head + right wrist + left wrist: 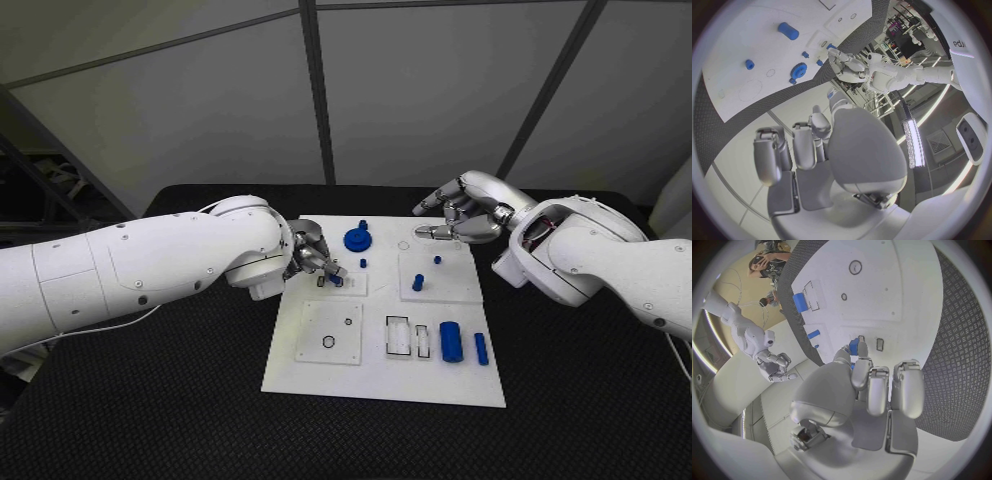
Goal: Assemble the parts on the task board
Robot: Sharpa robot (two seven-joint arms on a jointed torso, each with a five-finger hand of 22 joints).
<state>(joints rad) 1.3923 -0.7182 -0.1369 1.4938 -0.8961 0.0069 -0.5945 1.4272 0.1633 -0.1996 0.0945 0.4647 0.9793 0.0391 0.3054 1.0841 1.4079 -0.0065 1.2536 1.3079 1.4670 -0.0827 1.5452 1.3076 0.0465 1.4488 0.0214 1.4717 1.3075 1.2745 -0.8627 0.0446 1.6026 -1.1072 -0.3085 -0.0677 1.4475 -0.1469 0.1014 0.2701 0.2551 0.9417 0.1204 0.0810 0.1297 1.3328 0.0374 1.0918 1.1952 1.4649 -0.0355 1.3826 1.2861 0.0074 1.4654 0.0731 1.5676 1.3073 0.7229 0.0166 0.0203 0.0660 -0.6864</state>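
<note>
The white task board (pixel 378 375) lies in the middle of the black table. My left hand (pixel 312 254) hovers over its far-left plate and pinches a small blue part (pixel 335 280) between thumb and a finger; the left wrist view shows that part (pixel 854 346) just above the board beside a narrow slot (pixel 879 344). My right hand (pixel 464 216) hangs over the board's far right corner, fingers apart and holding nothing. A blue gear (pixel 358 238) sits at the far middle. A blue cylinder (pixel 450 341) and a blue bar (pixel 480 348) lie at the near right.
Short blue pegs (pixel 417 283) stand on the right plate. Two rectangular slots (pixel 397 336) and two round holes (pixel 329 342) are cut in the near half of the board. Black table surface (pixel 173 400) surrounds the board on every side.
</note>
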